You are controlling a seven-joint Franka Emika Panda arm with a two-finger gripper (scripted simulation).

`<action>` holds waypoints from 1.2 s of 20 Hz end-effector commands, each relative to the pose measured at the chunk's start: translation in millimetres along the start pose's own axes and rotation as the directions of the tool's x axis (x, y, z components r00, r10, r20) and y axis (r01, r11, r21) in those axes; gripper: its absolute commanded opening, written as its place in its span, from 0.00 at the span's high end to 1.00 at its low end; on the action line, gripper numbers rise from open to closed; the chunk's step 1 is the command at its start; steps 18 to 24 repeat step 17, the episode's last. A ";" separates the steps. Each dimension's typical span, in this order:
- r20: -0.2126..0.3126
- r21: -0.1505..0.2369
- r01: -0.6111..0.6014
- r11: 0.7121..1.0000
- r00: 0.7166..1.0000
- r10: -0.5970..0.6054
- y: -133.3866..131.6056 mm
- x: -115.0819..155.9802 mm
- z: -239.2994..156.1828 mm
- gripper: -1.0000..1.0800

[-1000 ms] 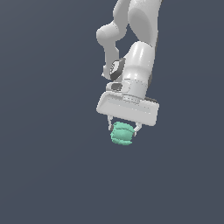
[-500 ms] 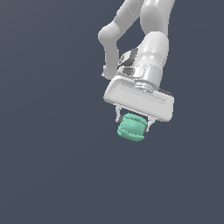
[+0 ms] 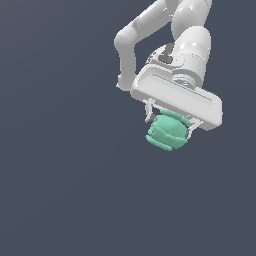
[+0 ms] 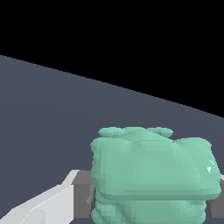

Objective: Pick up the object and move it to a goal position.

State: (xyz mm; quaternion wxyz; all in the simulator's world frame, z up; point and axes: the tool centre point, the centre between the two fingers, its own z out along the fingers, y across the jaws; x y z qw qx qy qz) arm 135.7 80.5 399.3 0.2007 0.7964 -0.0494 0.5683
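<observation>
The object (image 3: 167, 132) is a small mint-green lumpy blob with ridged segments. It hangs between the two fingers of my white gripper (image 3: 168, 125), which is shut on it, with the hand tilted. In the wrist view the object (image 4: 153, 175) fills the lower middle, with one light-grey finger (image 4: 52, 203) beside it. The arm reaches in from the upper right of the exterior view. No goal marker shows in either view.
A plain dark grey-blue surface (image 3: 65, 175) fills the exterior view. In the wrist view the same surface (image 4: 52, 113) ends at an edge with black beyond it.
The gripper, still shut on the object, has moved up and toward the exterior view's right, and the hand has tilted more.
</observation>
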 end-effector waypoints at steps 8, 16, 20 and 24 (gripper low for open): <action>-0.089 -0.058 -0.029 0.998 0.996 0.024 -0.2 30.6 -13.3 1.00; -0.093 -0.066 -0.032 0.997 0.995 0.025 1.2 31.8 -13.3 1.00; -0.093 -0.066 -0.032 0.997 0.995 0.025 1.2 31.6 -13.1 1.00; -0.093 -0.066 -0.032 0.997 0.995 0.025 1.2 31.6 -13.1 1.00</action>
